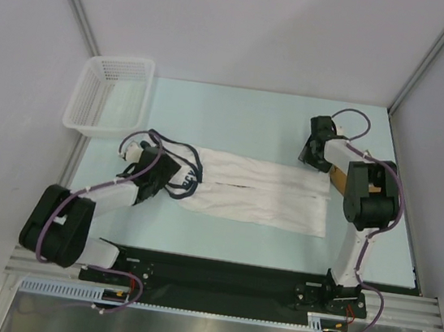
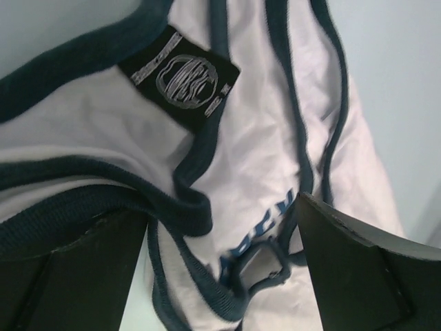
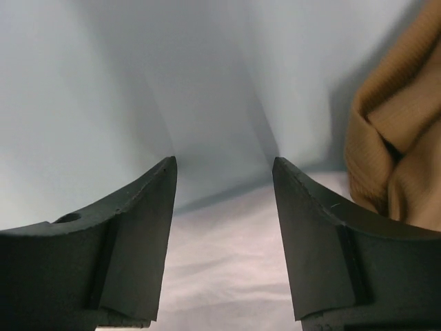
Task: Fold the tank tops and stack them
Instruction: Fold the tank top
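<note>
**fold_fan:** On the bench (image 1: 237, 111) the white tank top (image 1: 259, 195) is spread flat, with the tan top (image 3: 400, 138) bunched at its right end. Light, floppy cloth is expected.

**yam_user:** Edges are probably best pinched. The left tool (image 2: 220, 227) and right tool (image 3: 222, 165) are both seen apart, empty.

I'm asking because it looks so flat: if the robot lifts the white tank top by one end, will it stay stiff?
Probably not. The white tank top shows wrinkles and curling navy trim, so it likely droops. It lies thin and flat, so it is probably light. Pushed, it would likely bunch up.
</note>
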Robot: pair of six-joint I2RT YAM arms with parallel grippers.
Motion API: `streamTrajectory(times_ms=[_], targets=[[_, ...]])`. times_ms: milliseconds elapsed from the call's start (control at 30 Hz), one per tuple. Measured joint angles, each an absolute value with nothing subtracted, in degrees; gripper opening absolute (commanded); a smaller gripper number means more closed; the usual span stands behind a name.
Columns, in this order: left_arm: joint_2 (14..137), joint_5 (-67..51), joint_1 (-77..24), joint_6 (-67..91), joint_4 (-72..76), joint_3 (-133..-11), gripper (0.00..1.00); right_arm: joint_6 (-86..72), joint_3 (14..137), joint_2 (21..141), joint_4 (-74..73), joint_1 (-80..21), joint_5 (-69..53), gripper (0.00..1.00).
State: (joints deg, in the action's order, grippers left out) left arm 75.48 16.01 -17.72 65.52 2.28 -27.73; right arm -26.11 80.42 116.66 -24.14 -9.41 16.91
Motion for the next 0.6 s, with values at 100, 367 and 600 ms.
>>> streamTrajectory(times_ms=[100,367,600], targets=[[82.2,15.3,-16.6,65.5,3.3,-33.1,0.93,-27.1,74.8,112.5,-24.4,-9.5,16.5,0.62],[102.9,9.5,-14.3,63.2,0.6,-56.0,0.90,-29.2,61.5,101.9,-26.3,-12.7,14.2,0.62],[117.2,3.3,-14.1,59.2,-3.5,-76.1,0.84,-36.2,51.2,92.1,-30.1,-28.1,12.0,0.63]])
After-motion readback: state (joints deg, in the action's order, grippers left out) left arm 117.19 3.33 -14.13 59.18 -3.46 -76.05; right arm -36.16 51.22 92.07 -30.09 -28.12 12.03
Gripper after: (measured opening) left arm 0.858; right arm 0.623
